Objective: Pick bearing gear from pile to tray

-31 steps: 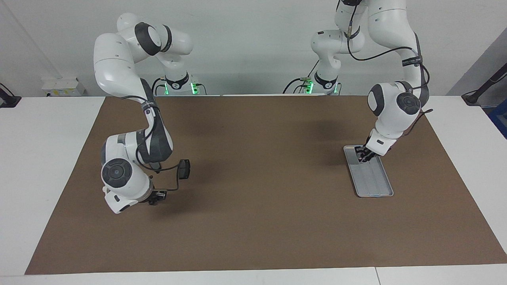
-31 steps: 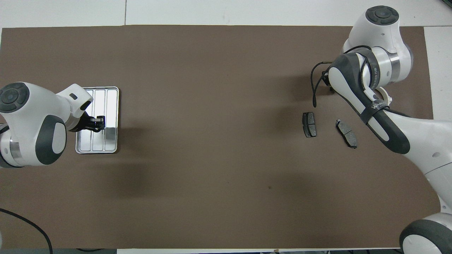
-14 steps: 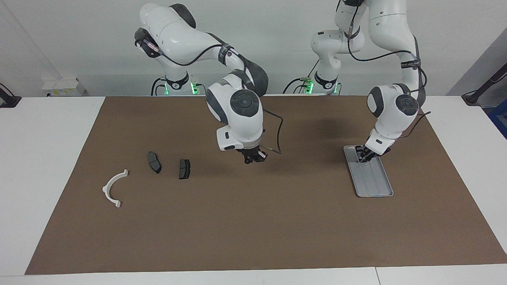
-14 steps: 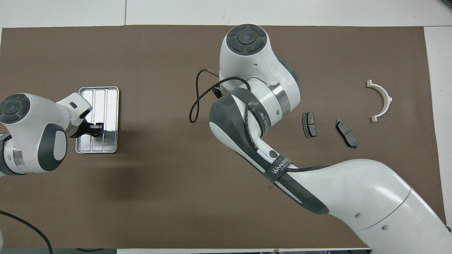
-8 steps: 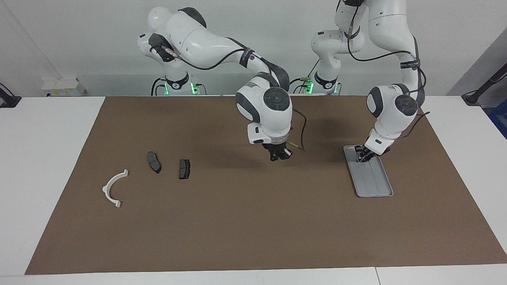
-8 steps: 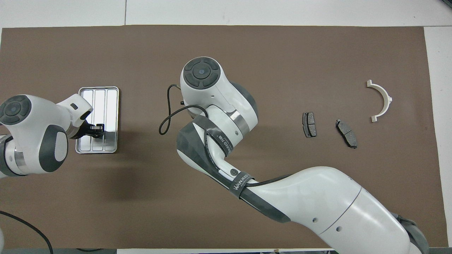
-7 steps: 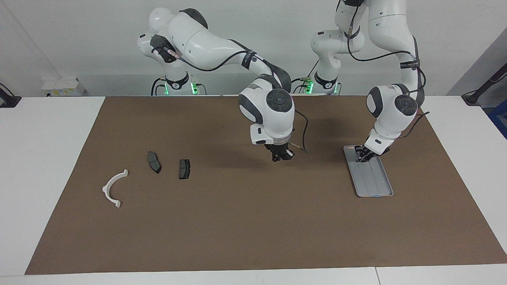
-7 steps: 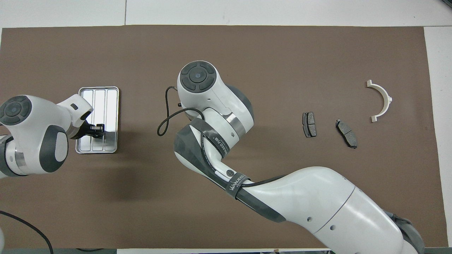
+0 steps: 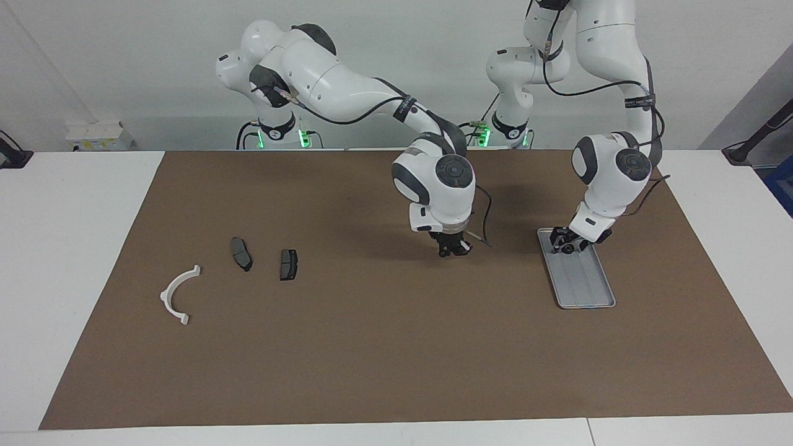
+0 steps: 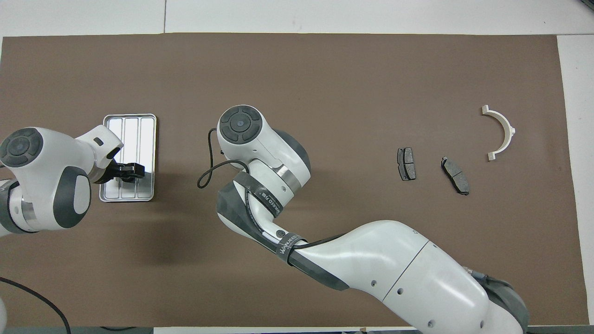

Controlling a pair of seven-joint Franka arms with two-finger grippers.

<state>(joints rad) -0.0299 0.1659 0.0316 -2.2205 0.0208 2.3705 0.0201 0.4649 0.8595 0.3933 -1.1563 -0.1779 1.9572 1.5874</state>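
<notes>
The silver tray (image 9: 587, 286) (image 10: 132, 126) lies toward the left arm's end of the table. My left gripper (image 9: 564, 243) (image 10: 137, 170) is low over the tray's end nearer the robots, fingers spread. A small dark round piece (image 9: 565, 249), seemingly a bearing gear, sits on the tray between them. My right gripper (image 9: 455, 249) hangs shut over the mat's middle, reaching toward the tray. Whether it carries anything I cannot tell, and in the overhead view its own wrist hides it. The pile holds a white half-ring bracket (image 9: 176, 296) (image 10: 503, 131) and two brake pads (image 9: 241, 254) (image 9: 288, 264).
A brown mat (image 9: 384, 347) covers most of the white table. The right arm's long forearm (image 10: 371, 260) stretches across the mat from its base. The pile's parts lie toward the right arm's end.
The right arm has swung from over the pile across the mat toward the tray, its gripper shut throughout. The left gripper's fingers have spread over the tray.
</notes>
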